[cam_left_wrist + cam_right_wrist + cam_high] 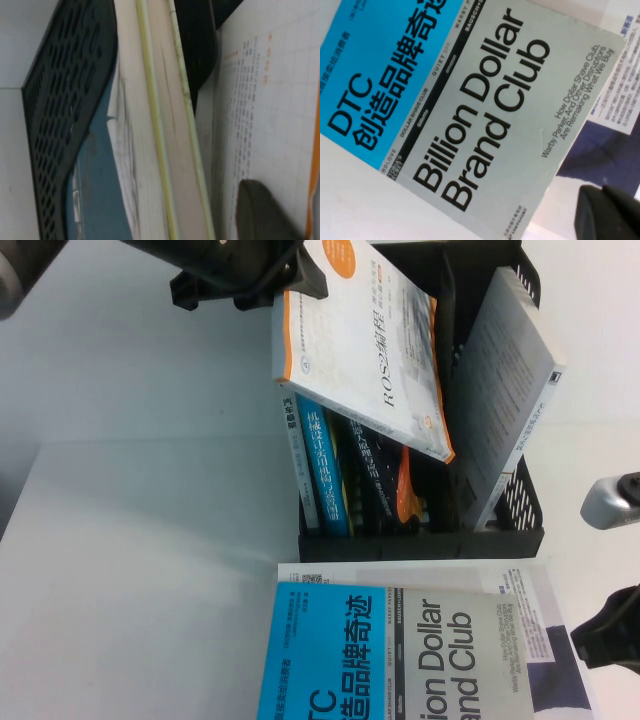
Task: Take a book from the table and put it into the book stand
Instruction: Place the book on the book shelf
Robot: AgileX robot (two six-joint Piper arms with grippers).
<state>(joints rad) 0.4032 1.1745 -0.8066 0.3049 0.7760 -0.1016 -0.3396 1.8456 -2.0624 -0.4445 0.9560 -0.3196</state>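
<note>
In the high view, a white book with an orange edge (365,340) hangs tilted over the black mesh book stand (420,543). My left gripper (298,285) is shut on its upper corner. In the left wrist view, one dark finger (265,215) presses flat on the white cover (270,100); the other finger is hidden behind the book. Below it show the page edges of books standing in the stand (160,125). My right gripper (602,635) hangs shut and empty at the right, beside the books on the table; its fingertips (610,215) meet.
Several books stand upright in the stand's left part, blue (325,475) and dark spines among them. A grey book (505,400) leans against its right wall. In front lies a blue-and-grey "Billion Dollar Brand Club" book (400,660) on another white one (540,585).
</note>
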